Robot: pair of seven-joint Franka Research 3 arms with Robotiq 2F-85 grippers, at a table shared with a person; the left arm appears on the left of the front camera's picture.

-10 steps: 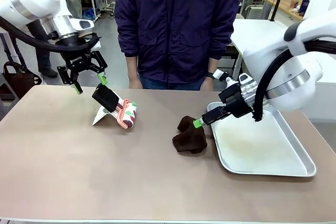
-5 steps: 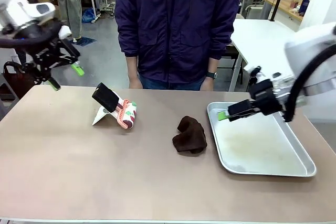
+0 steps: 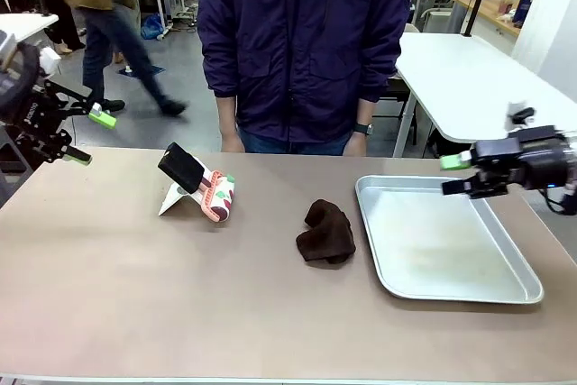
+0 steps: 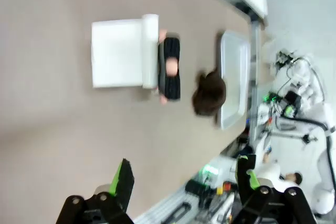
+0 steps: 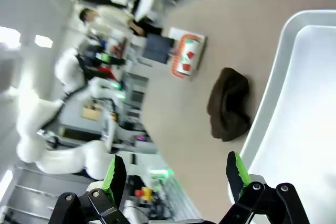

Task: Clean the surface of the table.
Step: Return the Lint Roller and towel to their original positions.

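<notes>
With both arms drawn out to the sides, the table (image 3: 135, 295) spans the front view, its tan-brown top carrying three things. Left gripper (image 3: 83, 137) sits at the far left edge of the picture, beyond the table's left corner, jaws spread wide and holding nothing; the left wrist view confirms the same, both green-padded fingers (image 4: 122, 178) well apart with the table's edge and equipment beyond it between them. Right gripper (image 3: 458, 175) hangs above the far right corner of the silver tray (image 3: 532, 288), jaws likewise apart and empty; in the right wrist view its fingers (image 5: 114, 174) frame the tray's rim and the table beyond. On the table, left of centre, a small printed pouch (image 3: 216, 196) lies on its side with a black piece (image 3: 182, 168) at its upper end, resting against a white card (image 3: 171, 199). Near the middle, a crumpled dark brown cloth (image 3: 325, 232) lies just beside the tray's left edge, not clearly touching it. Tray interior looks bare, with a faint dull smear. A person in a dark purple jacket (image 3: 302, 42) stands at the far side of the table, arms down, a wristwatch (image 3: 362, 129) showing at the table edge. Another person walks across the background at upper left.
</notes>
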